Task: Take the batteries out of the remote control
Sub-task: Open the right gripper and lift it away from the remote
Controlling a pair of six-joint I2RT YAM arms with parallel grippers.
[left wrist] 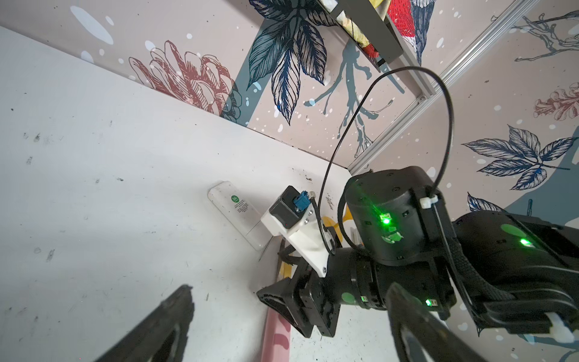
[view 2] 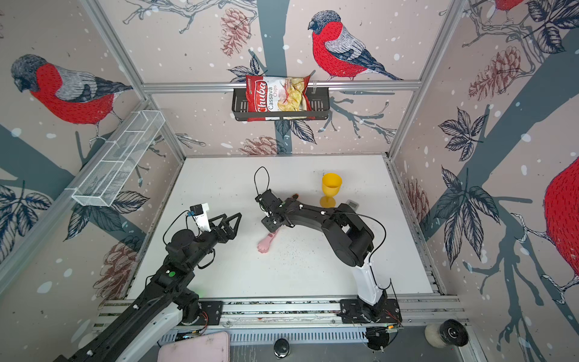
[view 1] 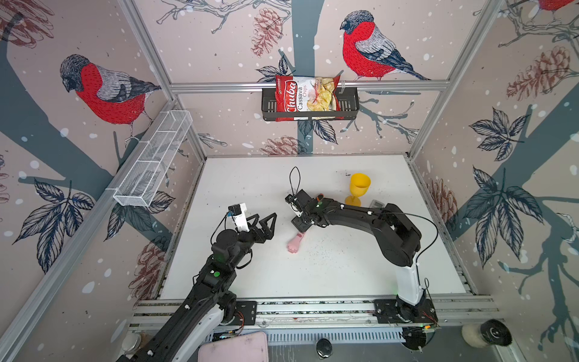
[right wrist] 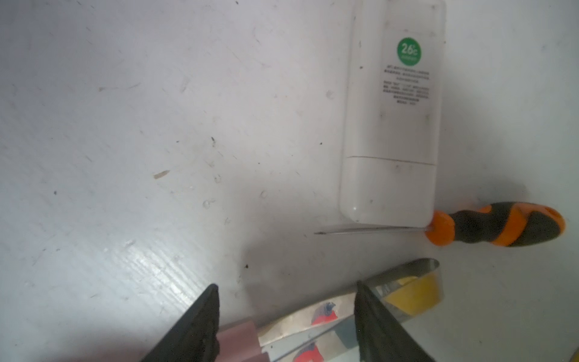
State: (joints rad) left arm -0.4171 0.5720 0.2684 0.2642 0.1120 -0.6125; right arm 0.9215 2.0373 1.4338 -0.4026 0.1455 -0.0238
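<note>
On the scuffed white tabletop (view 1: 344,269), near its middle, a white oblong plastic remote control (right wrist: 391,125), lying back face up, with a round green sticker and fine print on it and the cover panel closed along a thin seam. Batteries out of sight in every view; whether behind that closed cover, cannot tell. Touching the cover end of the remote control, a screwdriver (right wrist: 495,224) with a moulded orange-and-black handle, laid flat, thin steel shaft running along that end edge. Just beside these, a pair of pink-tipped tongs (view 1: 296,243) with two shiny metal arms joined at a bend, flat on the tabletop, paw-shaped end toward the arm bases. Right gripper (right wrist: 286,283) lowered over the metal arms of those tongs, black fingers (right wrist: 200,322) apart with pink tips and metal between them; pinching or merely straddling, cannot tell. Left gripper (view 1: 266,216) raised off the tabletop to the left of the right gripper, apart from the remote control, triangular fingers spread wide. Behind the right arm in both top views, an upright yellow plastic goblet (view 1: 359,185), standing on its foot.
</note>
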